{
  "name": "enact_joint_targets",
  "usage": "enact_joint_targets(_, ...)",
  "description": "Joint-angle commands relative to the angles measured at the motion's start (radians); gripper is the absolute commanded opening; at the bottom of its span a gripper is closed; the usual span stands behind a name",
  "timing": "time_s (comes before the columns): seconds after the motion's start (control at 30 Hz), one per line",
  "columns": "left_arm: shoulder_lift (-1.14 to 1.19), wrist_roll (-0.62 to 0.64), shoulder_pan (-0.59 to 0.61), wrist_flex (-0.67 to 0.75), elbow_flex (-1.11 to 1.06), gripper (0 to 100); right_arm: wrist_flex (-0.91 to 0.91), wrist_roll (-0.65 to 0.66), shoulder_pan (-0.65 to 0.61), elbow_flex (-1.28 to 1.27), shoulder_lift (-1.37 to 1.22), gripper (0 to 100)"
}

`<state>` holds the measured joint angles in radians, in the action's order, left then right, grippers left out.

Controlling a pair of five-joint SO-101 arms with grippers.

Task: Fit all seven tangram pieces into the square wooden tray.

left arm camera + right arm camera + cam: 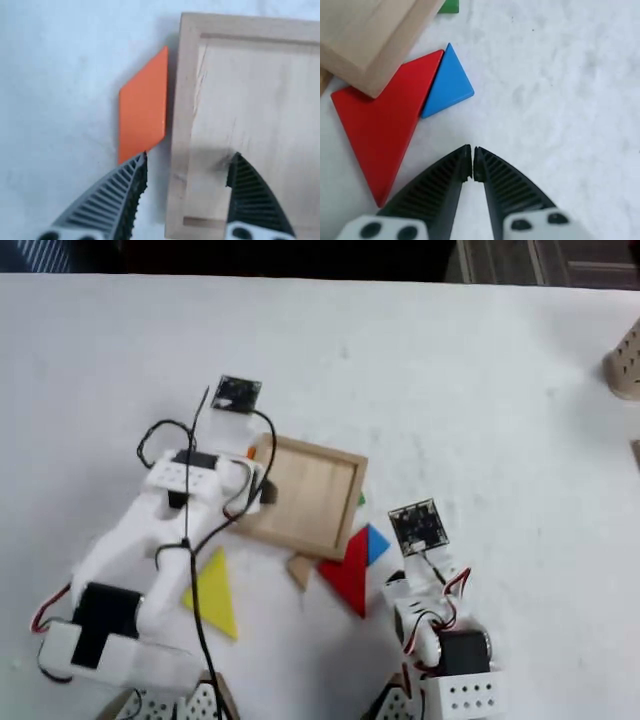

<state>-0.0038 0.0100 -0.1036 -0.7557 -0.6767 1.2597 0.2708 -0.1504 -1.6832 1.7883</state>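
The square wooden tray [352, 508] lies mid-table with nothing inside it. My left gripper [187, 172] is open and straddles the tray's rim [180, 125], one finger outside by an orange parallelogram [142, 112] that lies flat against the tray's outer side. My right gripper [472, 162] is shut and empty above the table, close to a big red triangle [380, 135] and a small blue triangle [447, 85]. The tray's corner [370, 55] overlaps the red triangle. A green piece [450, 6] peeks out by the tray. A yellow triangle [213, 592] lies near the left arm.
A small tan wooden piece [298, 570] lies at the tray's near edge beside the red triangle [347, 570]. A pale perforated object [625, 365] stands at the right edge. The far half of the white table is open room.
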Motion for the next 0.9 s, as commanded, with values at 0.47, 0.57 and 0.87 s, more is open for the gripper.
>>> enact_joint_targets(0.47, 0.260, -0.120, 0.012, -0.273, 0.345, 2, -0.008, 0.011, 0.010, -0.003, 0.013, 1.8)
enact_joint_targets(0.57, 0.259, -0.120, 0.053, -0.273, 0.345, 2, -0.008, 0.011, 0.010, -0.003, 0.013, 1.8)
enact_joint_targets(0.87, 0.036, -0.118, 0.229, -0.265, 0.252, 2, -0.008, 0.011, 0.010, -0.003, 0.013, 1.8)
